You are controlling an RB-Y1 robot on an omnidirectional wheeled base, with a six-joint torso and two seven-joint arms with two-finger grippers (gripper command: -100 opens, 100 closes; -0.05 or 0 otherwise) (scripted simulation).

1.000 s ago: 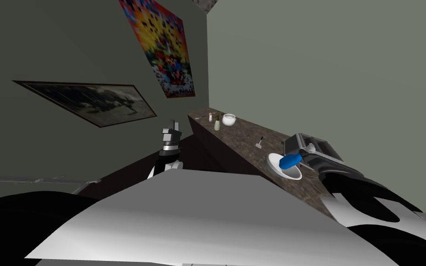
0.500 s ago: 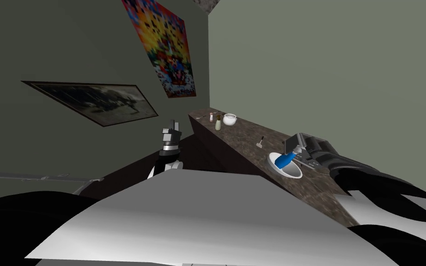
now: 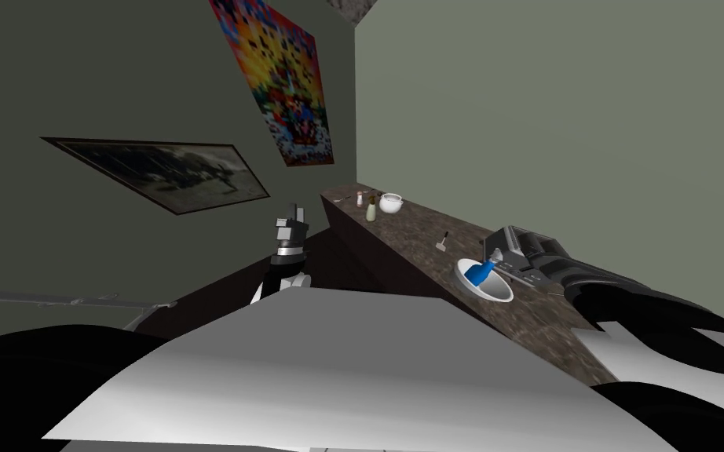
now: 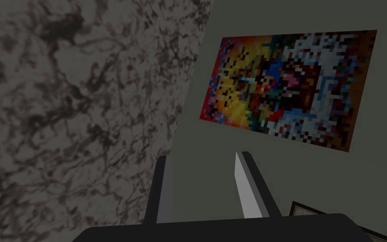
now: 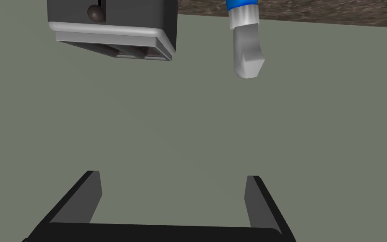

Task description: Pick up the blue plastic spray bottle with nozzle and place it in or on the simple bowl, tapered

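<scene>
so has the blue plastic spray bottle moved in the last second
yes: the blue plastic spray bottle has slid down into the white tapered bowl, its body now further from the grey toaster

Robot arms, close up: the left forearm is seen as a white shell, capped by a dark joint and a wrist ringed in black and grey. The left hand is built as a dark box, on which two thin, blade-like fingers are mounted, one face lit light grey, the other shaded near black. The right forearm is clad in glossy black, banded in grey toward the wrist and backed by a white panel cut with black ovals. The right hand is formed by a dark bar and two wedge-shaped fingers, faced in grey.
</scene>
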